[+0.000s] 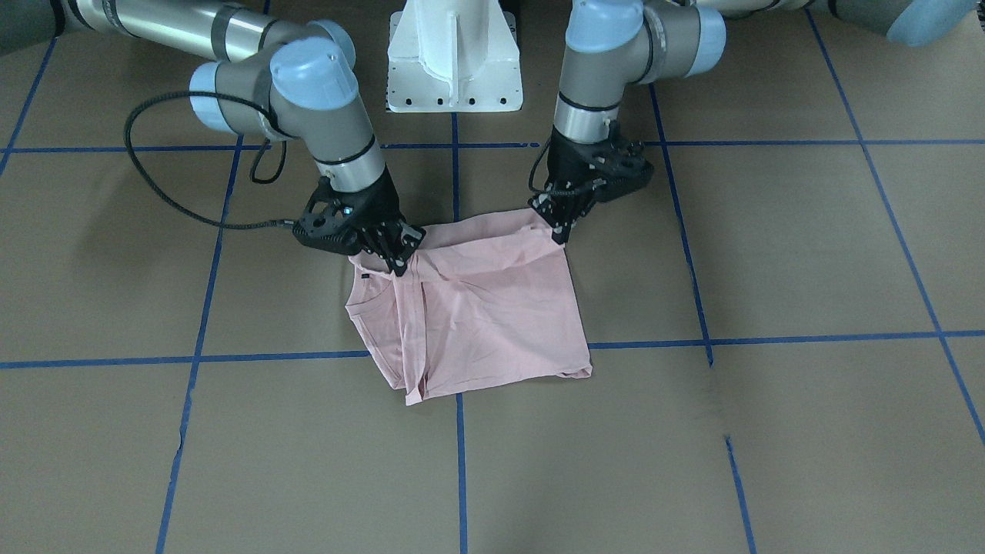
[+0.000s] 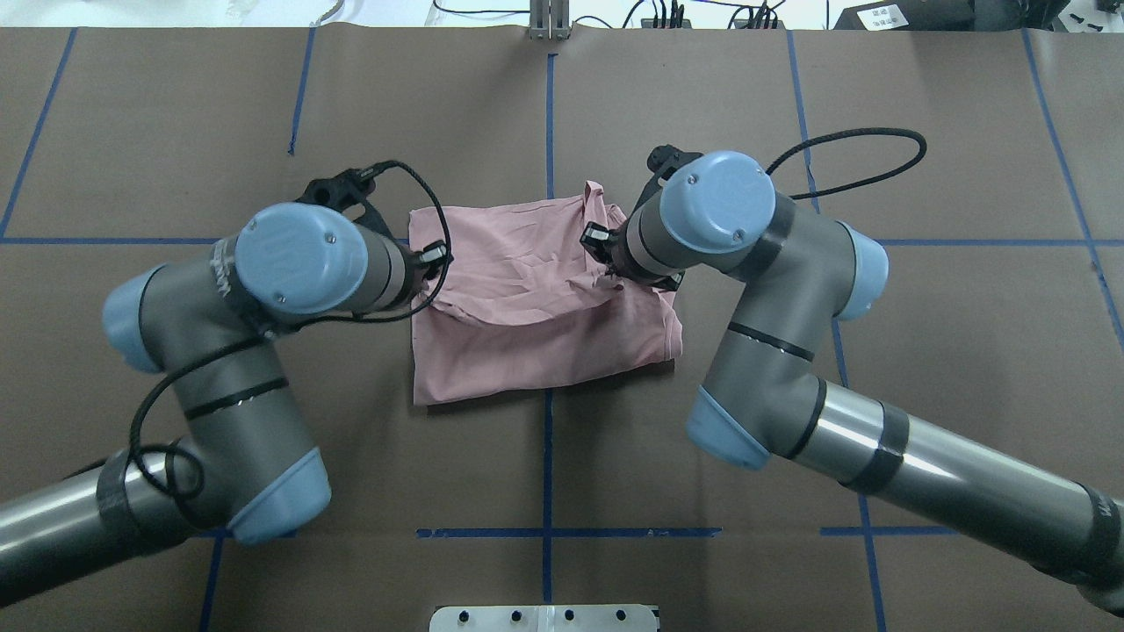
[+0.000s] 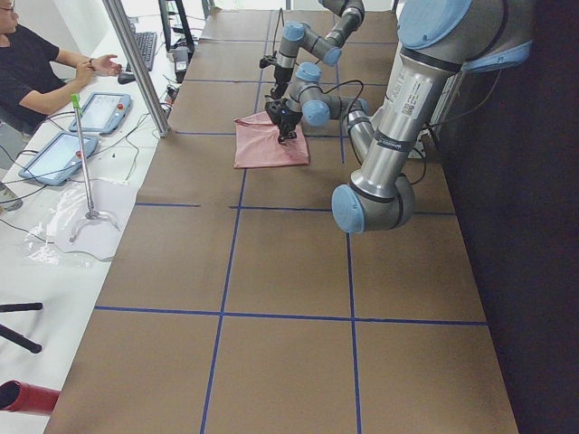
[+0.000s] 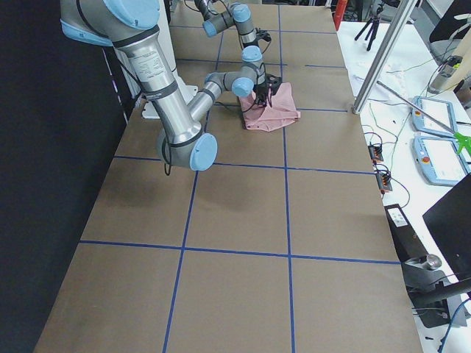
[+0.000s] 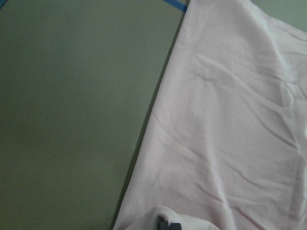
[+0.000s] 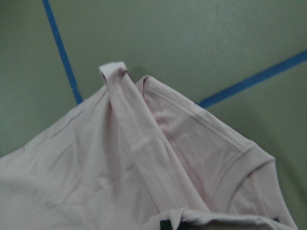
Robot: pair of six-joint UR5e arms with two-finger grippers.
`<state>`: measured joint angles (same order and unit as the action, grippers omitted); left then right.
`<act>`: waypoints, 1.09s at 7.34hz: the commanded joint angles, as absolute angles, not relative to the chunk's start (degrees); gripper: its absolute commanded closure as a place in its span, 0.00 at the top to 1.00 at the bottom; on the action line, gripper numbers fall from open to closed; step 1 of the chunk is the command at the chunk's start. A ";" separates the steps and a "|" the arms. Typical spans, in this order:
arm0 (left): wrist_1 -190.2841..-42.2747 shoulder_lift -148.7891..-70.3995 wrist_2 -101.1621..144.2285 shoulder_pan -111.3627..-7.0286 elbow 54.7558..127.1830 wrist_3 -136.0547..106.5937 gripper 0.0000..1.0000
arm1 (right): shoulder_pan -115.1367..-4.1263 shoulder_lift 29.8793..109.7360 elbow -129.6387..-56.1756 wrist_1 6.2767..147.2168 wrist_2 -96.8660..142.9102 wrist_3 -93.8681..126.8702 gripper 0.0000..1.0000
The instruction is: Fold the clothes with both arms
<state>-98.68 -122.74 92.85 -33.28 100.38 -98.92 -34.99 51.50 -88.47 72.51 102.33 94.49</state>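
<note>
The shirt (image 1: pixel 492 315) lies part-folded at frame centre on the table (image 1: pixel 769 246), long side running left to right. At its upper edge the right gripper (image 1: pixel 400 260), on the left, and the left gripper (image 1: pixel 559 232), on the right, each pinch cloth; the rest spreads downward from both.

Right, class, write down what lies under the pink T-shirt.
Under the T-shirt lies the brown table; blue tape lines run in beneath its edges. Where they cross is covered, as are the shirt's own folded-under layers.
</note>
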 commanded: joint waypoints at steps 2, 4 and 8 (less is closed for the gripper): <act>-117.54 -127.09 92.55 -42.35 77.14 -91.54 0.99 | -42.34 37.22 -61.69 63.39 102.57 89.84 1.00; -118.74 -127.18 92.72 -43.33 76.03 -90.35 1.00 | -45.16 35.16 -58.36 63.28 102.66 84.91 1.00; -118.22 -126.74 103.30 -49.53 77.34 -79.68 1.00 | -54.11 37.51 -61.32 68.60 112.36 72.74 1.00</act>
<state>-118.53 -127.03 97.71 -46.14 76.66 -85.34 -50.29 36.09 -58.97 65.35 107.45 77.97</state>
